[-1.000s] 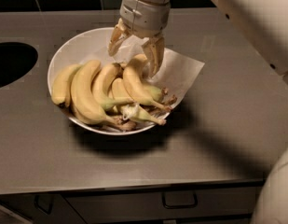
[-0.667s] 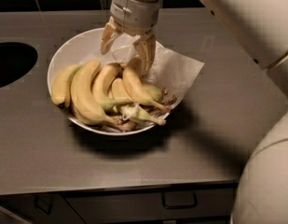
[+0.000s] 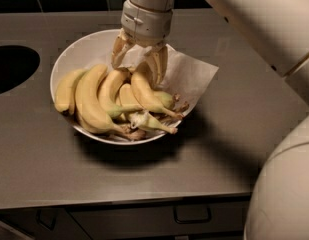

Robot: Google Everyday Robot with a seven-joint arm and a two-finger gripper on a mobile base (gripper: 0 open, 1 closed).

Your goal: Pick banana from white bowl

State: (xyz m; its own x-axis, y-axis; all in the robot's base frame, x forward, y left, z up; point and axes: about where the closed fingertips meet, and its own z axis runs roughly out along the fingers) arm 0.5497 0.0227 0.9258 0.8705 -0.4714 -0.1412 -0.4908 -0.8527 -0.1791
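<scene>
The white bowl [image 3: 69, 59] sits on the grey counter, lined with crinkled white paper [image 3: 191, 76], and holds several yellow bananas. The banana [image 3: 146, 94] is the rightmost curved one: its blunt tip points to the back and its brown stem end to the front right. A longer, fatter banana [image 3: 91, 104] lies to its left. My gripper [image 3: 138, 60] hangs over the back of the bowl, open and empty. One fingertip [image 3: 158, 66] is just right of the banana's tip. The other is over bare paper to the left.
A dark round hole [image 3: 11, 66] is cut in the counter [image 3: 254, 114] at the left. A dark tiled wall runs along the back. Drawer fronts with handles [image 3: 191, 214] lie below the front edge. My white arm fills the right side.
My gripper has moved a little left and lower, toward the banana tips at the back of the bowl. Its fingers stay open. The bananas have not moved.
</scene>
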